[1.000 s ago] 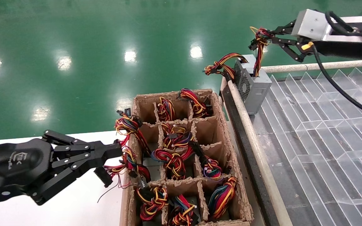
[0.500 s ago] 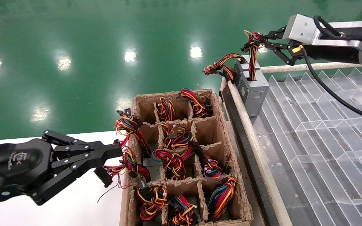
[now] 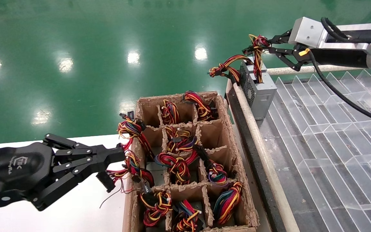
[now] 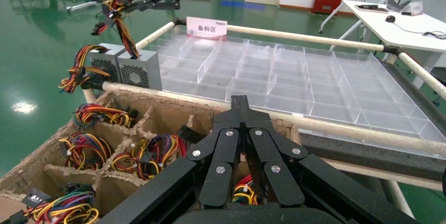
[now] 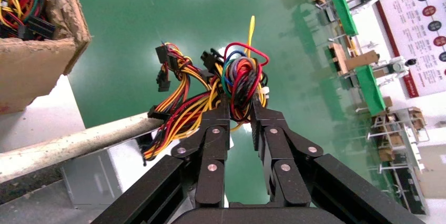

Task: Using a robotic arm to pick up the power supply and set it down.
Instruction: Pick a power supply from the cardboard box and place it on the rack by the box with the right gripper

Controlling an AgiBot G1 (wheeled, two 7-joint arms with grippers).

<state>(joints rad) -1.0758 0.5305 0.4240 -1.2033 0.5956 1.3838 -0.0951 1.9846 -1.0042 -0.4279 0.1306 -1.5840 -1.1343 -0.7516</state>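
The power supply (image 3: 259,93), a small grey vented box, stands at the far left corner of the clear divider tray (image 3: 327,135), against the padded rail. Its red, yellow and black wire bundle (image 5: 243,77) rises from the top. My right gripper (image 3: 258,43) is shut on that bundle, above the box. A second wire loop (image 3: 227,66) hangs over the rail. The left wrist view shows the power supply (image 4: 138,70) with the right gripper (image 4: 113,2) above it. My left gripper (image 3: 118,158) is shut, empty, at the left rim of the cardboard box (image 3: 237,154).
The cardboard box has several cells with wire bundles and more supplies in them. A black connector (image 3: 103,181) with loose wires hangs over its left rim. The padded rail (image 3: 256,135) runs between box and tray. White table (image 3: 76,209) lies under my left arm.
My right gripper has moved a little left with the wire bundle, and the power supply has shifted slightly. The left arm has not moved.
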